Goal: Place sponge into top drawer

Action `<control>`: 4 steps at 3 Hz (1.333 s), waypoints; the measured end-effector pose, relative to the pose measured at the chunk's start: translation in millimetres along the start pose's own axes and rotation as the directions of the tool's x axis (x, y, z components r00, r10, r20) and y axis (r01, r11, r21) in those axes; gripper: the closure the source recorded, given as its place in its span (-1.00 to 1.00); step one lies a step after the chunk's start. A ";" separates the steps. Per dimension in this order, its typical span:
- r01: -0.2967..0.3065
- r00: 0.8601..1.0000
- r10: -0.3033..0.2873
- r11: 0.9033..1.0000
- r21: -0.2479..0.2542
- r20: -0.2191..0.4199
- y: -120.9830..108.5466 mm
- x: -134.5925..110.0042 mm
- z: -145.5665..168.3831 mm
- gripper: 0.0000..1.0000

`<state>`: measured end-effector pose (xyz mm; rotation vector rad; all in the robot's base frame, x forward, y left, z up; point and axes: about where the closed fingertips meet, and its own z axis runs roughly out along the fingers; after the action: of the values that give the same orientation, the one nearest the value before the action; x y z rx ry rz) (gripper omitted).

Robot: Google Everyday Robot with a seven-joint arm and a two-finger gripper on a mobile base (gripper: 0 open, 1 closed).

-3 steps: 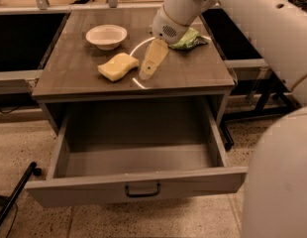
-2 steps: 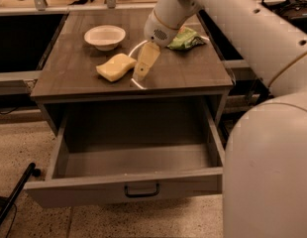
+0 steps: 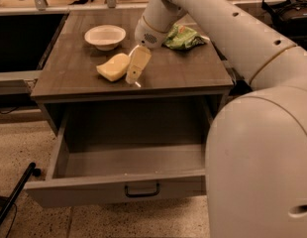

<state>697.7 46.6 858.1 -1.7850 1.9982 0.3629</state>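
Note:
The pale yellow sponge (image 3: 113, 67) lies on the cabinet top (image 3: 183, 76), left of centre. My gripper (image 3: 132, 76) points down at the top just right of the sponge, close beside its right edge; I cannot tell whether it touches it. The top drawer (image 3: 84, 192) is pulled out wide below the top. Its inside shows bare and its dark handle (image 3: 142, 190) sits at the middle of the front panel.
A round white bowl (image 3: 105, 36) stands behind the sponge at the back left. A green wrinkly snack bag (image 3: 183, 36) lies at the back right, behind my arm. My large white arm (image 3: 252, 133) fills the right side. A dark rod (image 3: 15, 195) lies on the floor at left.
My gripper has moved left across the top, from a gap away to right beside the sponge. The sponge, bowl and drawer have not moved.

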 end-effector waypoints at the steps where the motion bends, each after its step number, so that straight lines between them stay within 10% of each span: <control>1: 0.013 1.000 -0.013 1.000 -0.008 0.001 0.8 -6.0 6.3 -1.00; 4: 0.057 0.998 -0.057 0.997 -0.061 -0.008 1.7 -34.4 43.7 -0.99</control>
<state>704.9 97.3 836.5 -1.8799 1.9578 0.4021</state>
